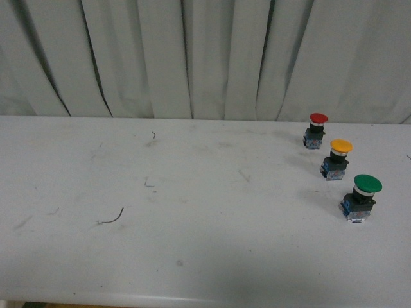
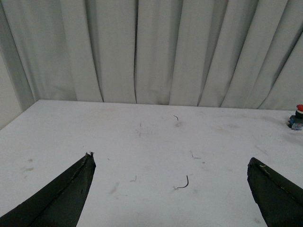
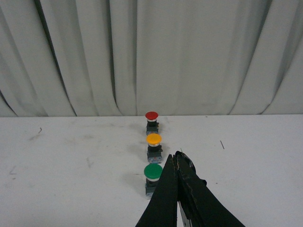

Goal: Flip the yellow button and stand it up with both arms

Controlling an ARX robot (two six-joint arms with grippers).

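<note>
Right wrist view: right gripper (image 3: 176, 158) is pinched closed, empty, just beside the green button (image 3: 153, 172); the yellow button (image 3: 153, 140) stands cap-up just beyond, then the red button (image 3: 151, 116), 3 in line. Left gripper (image 2: 170, 163) gapes wide, likely awaiting its turn.

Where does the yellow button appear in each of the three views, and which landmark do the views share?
Front view: the yellow button stands at the right, between red and green buttons.
Left wrist view: not in it.
Right wrist view: the yellow button is near the centre, the middle of the row.
Shared landmark: the red button, before the curtain.
</note>
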